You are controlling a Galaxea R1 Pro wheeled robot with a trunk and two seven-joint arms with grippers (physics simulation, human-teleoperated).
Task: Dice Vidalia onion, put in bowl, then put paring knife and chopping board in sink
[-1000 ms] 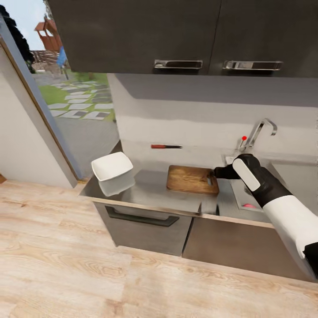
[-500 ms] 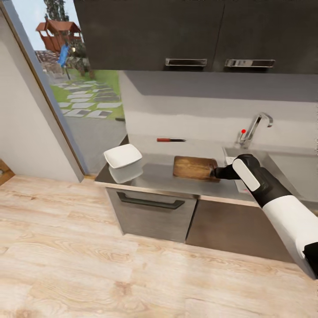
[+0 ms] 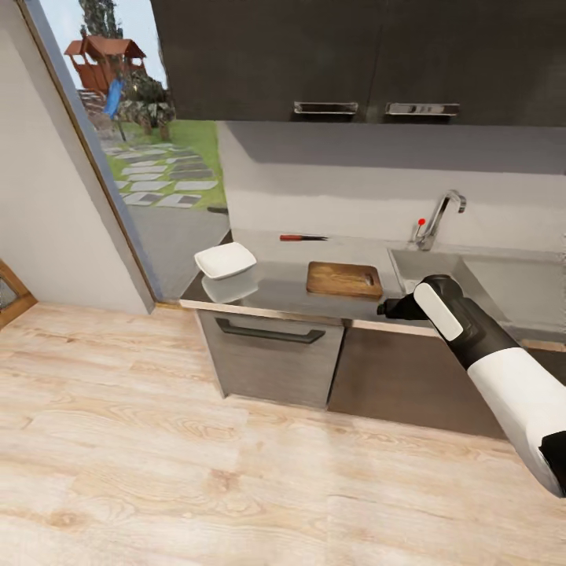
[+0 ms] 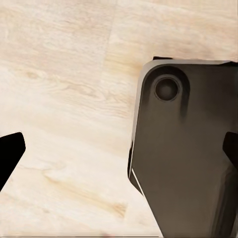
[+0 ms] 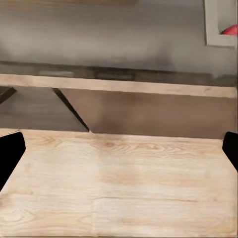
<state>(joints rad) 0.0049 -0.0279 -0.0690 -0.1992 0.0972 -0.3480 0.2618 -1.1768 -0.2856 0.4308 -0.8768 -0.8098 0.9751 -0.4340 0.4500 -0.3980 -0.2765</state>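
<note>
Backed off the brown grained chopping board (image 3: 343,279), right claw (image 5: 119,148) spread, left claw (image 4: 119,148) spread.

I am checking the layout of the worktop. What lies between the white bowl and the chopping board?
Nothing: in the head view the stretch of countertop between the bowl and the chopping board is bare. The paring knife lies farther back, near the wall.

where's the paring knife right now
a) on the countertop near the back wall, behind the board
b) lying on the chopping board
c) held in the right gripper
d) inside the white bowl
a: the head view shows the red-handled paring knife lying flat on the countertop close to the back wall, beyond the chopping board and apart from it, with the bowl off to the side.
</note>
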